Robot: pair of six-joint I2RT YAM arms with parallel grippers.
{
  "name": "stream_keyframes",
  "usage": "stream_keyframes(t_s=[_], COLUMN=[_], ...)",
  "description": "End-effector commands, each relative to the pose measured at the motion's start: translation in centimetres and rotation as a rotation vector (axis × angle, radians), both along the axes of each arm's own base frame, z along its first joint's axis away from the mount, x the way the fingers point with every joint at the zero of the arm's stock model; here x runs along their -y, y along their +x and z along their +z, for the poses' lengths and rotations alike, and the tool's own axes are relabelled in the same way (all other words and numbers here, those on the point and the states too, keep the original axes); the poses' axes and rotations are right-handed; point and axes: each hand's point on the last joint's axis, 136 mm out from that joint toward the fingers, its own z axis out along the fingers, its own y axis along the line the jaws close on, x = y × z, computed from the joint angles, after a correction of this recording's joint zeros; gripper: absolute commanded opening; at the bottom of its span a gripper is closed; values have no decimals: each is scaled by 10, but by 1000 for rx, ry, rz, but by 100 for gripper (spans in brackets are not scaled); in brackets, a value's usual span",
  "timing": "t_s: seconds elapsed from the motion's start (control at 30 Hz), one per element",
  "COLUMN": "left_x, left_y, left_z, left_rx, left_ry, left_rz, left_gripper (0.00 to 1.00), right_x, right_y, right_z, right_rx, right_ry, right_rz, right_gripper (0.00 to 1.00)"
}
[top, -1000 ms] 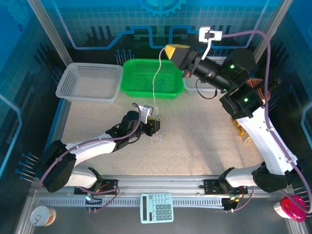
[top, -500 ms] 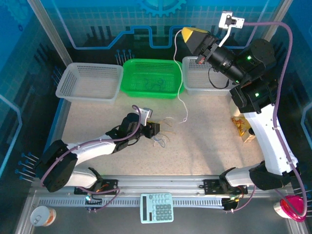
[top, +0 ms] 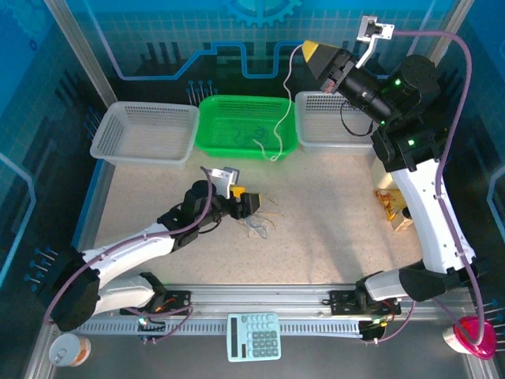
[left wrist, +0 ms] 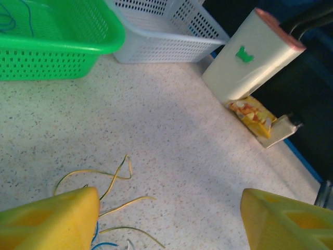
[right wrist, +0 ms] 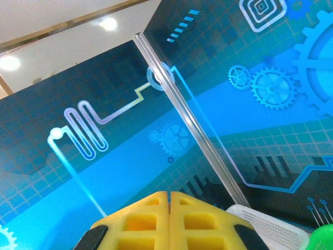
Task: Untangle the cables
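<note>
Where right gripper (top: pixel 308 50) pinches, cable (top: pixel 285 87) dangles downward

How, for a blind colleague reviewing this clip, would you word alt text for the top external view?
Seen from above, the right gripper, raised high and shut, holds a pale cable that dangles over the green basket. The left gripper sits low beside the small tangle of cables on the speckled table.

One pale cable (top: pixel 286 75) hung in a loose, wavy line from the closed right gripper (top: pixel 308 50), its lower end curling over the green basket (top: pixel 213 150). Thin blue cables (top: pixel 241 138) lay inside that basket. A small tangle (top: pixel 258 226) of yellowish and, seemingly, blue strands lay on the table (top: pixel 331 213).
</note>
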Motion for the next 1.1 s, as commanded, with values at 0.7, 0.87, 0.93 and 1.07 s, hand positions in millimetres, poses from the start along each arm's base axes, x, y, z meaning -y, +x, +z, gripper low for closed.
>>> stream_keyframes(t_s=[0.7,0.87,0.93,1.07], left_x=[-24,-26,-26,-27], left_y=[-5,-6,-6,-6], left_z=[53,59,62,65], left_rx=[49,65,73,79], left_ry=[-35,-27,-24,-16], left_rz=[99,98,100,98], left_gripper=[99,99,99,99], right_x=[118,123,123,122], right_y=[201,240,256,283], right_z=[-85,-118,-133,-167], right_rx=[-135,-178,-199,-244], right_ry=[-177,-224,-240,-275], right_rz=[-531,-549,-554,-556], right_gripper=[0,0,0,0])
